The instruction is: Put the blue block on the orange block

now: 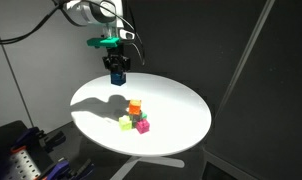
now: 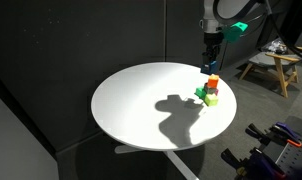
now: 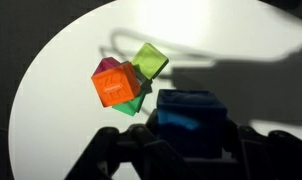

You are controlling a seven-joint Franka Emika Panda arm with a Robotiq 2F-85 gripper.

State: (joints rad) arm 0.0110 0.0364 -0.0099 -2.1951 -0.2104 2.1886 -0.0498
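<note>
My gripper (image 1: 117,74) hangs above the round white table (image 1: 181,105), shut on the blue block (image 3: 188,120), which shows dark blue between the fingers in the wrist view. The orange block (image 1: 135,105) sits on top of a small cluster of cubes, below the gripper and nearer the table's front. In the wrist view the orange block (image 3: 116,85) lies up and left of the held blue block, apart from it. The gripper (image 2: 211,64) is above the orange block (image 2: 213,82) in an exterior view.
Around the orange block are a yellow cube (image 3: 149,60), a green cube (image 3: 138,103) and a magenta cube (image 1: 143,126). The table edge (image 2: 226,110) is close to the cluster. A wooden stool (image 2: 274,68) stands beyond the table.
</note>
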